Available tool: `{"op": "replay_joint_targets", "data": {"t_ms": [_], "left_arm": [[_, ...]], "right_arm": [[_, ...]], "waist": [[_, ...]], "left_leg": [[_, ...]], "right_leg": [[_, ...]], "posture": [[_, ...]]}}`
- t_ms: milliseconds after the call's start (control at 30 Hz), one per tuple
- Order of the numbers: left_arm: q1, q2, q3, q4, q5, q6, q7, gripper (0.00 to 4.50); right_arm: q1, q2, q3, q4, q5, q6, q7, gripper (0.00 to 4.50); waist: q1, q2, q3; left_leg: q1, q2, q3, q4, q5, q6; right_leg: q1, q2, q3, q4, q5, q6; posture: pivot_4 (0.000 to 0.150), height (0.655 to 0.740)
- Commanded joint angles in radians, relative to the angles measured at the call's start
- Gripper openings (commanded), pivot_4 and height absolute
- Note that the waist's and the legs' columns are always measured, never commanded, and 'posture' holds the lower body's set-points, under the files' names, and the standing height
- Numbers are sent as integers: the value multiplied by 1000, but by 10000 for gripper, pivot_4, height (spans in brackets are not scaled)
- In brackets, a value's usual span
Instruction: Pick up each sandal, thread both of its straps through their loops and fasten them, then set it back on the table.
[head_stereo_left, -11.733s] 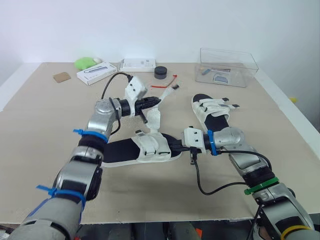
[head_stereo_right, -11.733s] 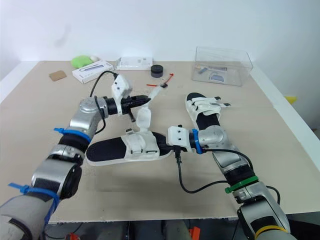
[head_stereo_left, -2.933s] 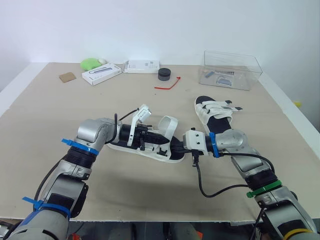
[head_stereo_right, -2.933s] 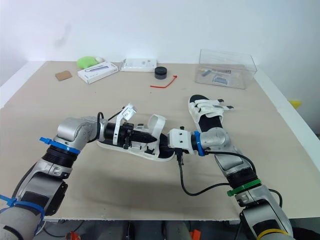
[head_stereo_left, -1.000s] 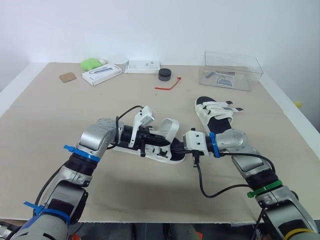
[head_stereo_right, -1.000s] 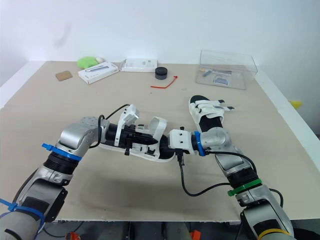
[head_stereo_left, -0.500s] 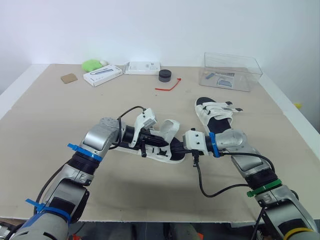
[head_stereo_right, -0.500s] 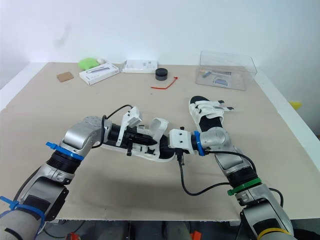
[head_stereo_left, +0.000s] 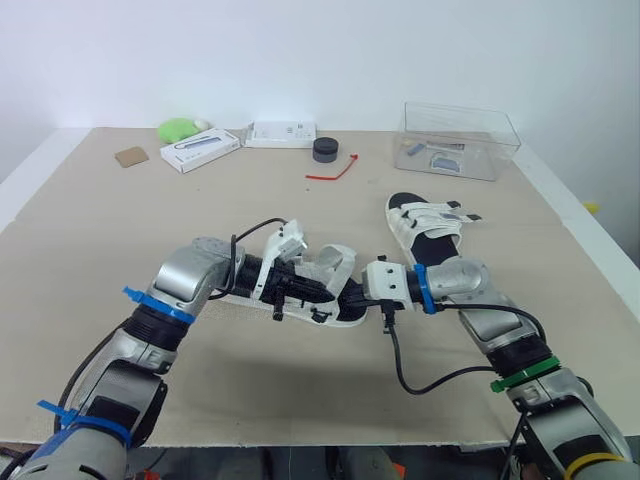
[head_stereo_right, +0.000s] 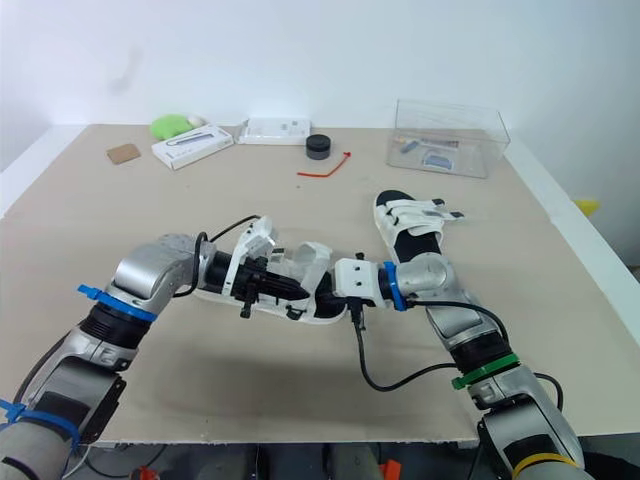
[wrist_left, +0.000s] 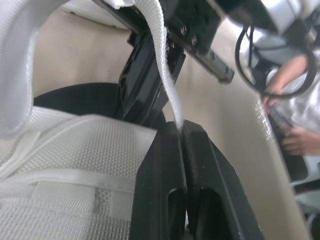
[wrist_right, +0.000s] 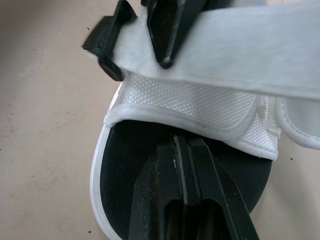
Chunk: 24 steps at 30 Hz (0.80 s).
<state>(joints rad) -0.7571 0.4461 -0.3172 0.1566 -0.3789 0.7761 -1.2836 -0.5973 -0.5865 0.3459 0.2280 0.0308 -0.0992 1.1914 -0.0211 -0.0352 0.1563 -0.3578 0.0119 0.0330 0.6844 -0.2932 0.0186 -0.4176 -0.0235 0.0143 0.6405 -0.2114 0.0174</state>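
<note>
Strap (wrist_left: 165, 60) in left end effector (wrist_left: 181, 131)

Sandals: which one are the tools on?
The near sandal, between the arms: left tool pinches its white strap, right tool sits on its insole. The far sandal lies untouched.

Beige desk (head_stereo_left: 100, 230), flat, matte. White rim (head_stereo_left: 20, 170) along the 9 and 3 o'clock sides. Plain white wall (head_stereo_left: 300, 50) at 12 o'clock. Light even and diffuse, shadows soft. Dark gap under the 6 o'clock edge.
</note>
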Motion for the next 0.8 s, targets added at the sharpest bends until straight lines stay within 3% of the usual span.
{"op": "replay_joint_targets", "data": {"t_ms": [33, 200, 267, 400, 800], "left_arm": [[33, 17, -33, -9, 30, -13, 9, 921], [19, 22, 9, -13, -15, 36, 6, 921], [8, 27, 33, -35, -46, 51, -8, 5955], [-23, 34, 57, -57, -80, 57, -22, 22222], [-161, -66, 95, 143, -24, -73, 76, 22222]], "right_arm": [[25, -9, 31, 68, -62, 23, -5, 0], [23, -8, 32, 72, -64, 20, -5, 0], [21, -9, 31, 75, -65, 17, -6, 0], [18, -9, 31, 81, -67, 11, -7, 0], [16, -6, 31, 89, -69, 1, -12, 0]], "waist": [[0, 0, 0], [0, 0, 0], [0, 0, 0], [0, 0, 0], [-1, 0, 1]], "left_leg": [[0, 0, 0, 0, 0, 0], [0, 0, 0, 0, 0, 0], [0, 0, 0, 0, 0, 0], [0, 1, 0, -1, 0, 0], [-1, 0, 1, 0, 0, 0]], "right_leg": [[0, 0, 0, 0, 0, 0], [0, 1, 0, 0, 0, -1], [0, 1, 0, 0, 0, -1], [-1, 1, 0, 0, 0, -1], [-2, 2, 1, 0, 1, 1]], "posture": [[1500, 7400], [1500, 7400], [1500, 7400], [1500, 7400], [1500, 7400]]}}
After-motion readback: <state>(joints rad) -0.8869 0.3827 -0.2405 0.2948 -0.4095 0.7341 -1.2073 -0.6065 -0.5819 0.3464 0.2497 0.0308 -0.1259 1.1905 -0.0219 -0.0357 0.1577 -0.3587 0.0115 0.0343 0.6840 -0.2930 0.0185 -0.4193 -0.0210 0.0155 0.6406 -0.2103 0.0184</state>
